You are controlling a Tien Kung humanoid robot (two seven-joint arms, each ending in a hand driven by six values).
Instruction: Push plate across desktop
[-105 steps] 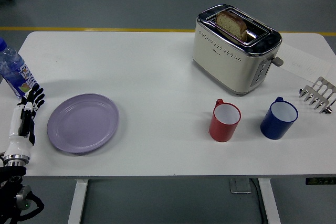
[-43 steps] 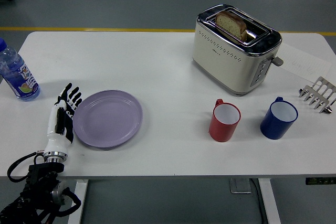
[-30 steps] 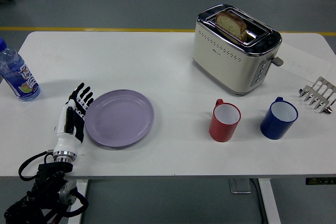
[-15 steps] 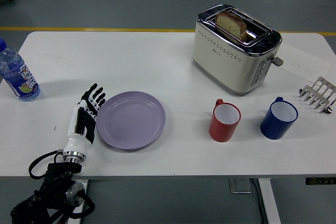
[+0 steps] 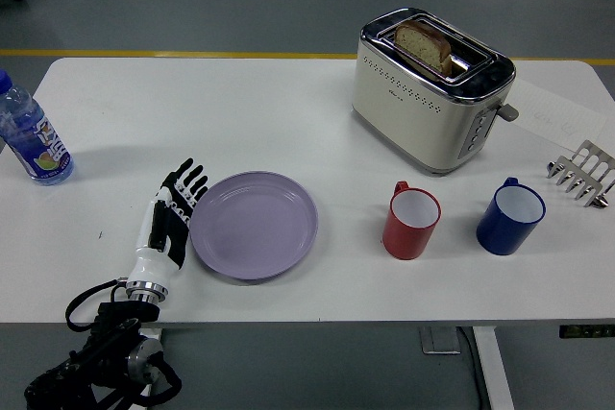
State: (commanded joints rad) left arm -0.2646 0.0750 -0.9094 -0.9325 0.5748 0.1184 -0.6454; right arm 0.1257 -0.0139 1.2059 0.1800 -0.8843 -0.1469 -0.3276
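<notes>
Plate lies flat on the table, left of centre, with your left hand set against its left rim. The hand stands on edge, fingers straight and spread apart, holding nothing; it acts as a flat paddle, with the forearm running back to the near-left corner of the table. The right hand is out of view.

Watch the contact point. The hand appears to meet the rim near its upper left, so I judge a push from there could spin the plate or send it off at an angle instead of straight across. If the fingers ride up over the low rim, you would lose the plate and slide over it.

Further right stands the red cup, near the plate's path, and beyond it the blue cup. A long push rightward would likely strike the red cup and tip it. The toaster, with bread in its slot, sits well behind, and the bottle is far left, clear of all this.
</notes>
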